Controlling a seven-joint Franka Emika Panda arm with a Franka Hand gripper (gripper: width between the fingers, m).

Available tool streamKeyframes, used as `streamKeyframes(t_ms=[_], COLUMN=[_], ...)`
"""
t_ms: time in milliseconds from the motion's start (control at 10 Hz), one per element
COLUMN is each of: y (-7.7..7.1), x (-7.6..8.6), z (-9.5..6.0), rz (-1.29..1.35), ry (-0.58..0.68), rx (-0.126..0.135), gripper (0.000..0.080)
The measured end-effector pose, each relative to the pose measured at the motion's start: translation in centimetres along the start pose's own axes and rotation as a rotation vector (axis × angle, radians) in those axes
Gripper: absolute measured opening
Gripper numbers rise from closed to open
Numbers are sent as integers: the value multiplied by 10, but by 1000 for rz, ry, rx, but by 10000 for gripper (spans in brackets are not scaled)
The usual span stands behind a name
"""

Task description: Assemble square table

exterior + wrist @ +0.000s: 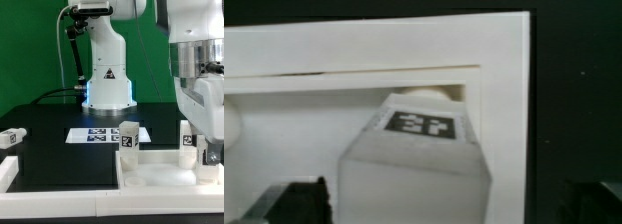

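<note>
The black tabletop (50, 115) holds white parts. The big white square slab (150, 168) of the square table lies flat on it, at about 5 o'clock in the exterior view. Its raised rim faces up.

The tool (208, 152) hangs low over the slab's near right corner, at about 3 o'clock in that view. A short white leg (187, 138) with a black-and-white tag stands up straight just beside it. In the wrist view the same leg (416, 150) stands in a corner of the slab (331, 50), close to the rim. The two dark fingertips (299, 200) of the tool (455, 203) stand wide apart, one on each side of the leg. They are not squeezing it, and there is a gap on both sides.

A second leg (128, 137) stands upright at the slab's far left corner, near the middle of the exterior view. I cannot tell if it sits in a hole.

A third leg (10, 138) lies on the tabletop at 9 o'clock, well apart from the slab.

The marker board (98, 134) lies flat just behind the second leg. The robot base (107, 85) stands at 12 o'clock. A white bar (8, 172) lies at 8 o'clock.
</note>
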State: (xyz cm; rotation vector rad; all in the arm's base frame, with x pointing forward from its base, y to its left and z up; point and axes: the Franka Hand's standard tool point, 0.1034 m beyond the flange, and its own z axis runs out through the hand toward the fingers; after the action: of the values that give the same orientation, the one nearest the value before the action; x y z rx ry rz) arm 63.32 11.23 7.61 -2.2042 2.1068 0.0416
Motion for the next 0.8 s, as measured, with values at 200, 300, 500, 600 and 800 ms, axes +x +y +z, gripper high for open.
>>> streamKeyframes(t_ms=[200,300,500,600,800], y=[-2,-2,1,2,2], x=[3,3,-9,-20,-24], z=[0,0,1,-2,-3], rz=[49,-42,-387,-510,-680], ry=[3,4,104,114,118], rx=[14,14,-9,-17,-25], gripper=[648,648,648,648,648])
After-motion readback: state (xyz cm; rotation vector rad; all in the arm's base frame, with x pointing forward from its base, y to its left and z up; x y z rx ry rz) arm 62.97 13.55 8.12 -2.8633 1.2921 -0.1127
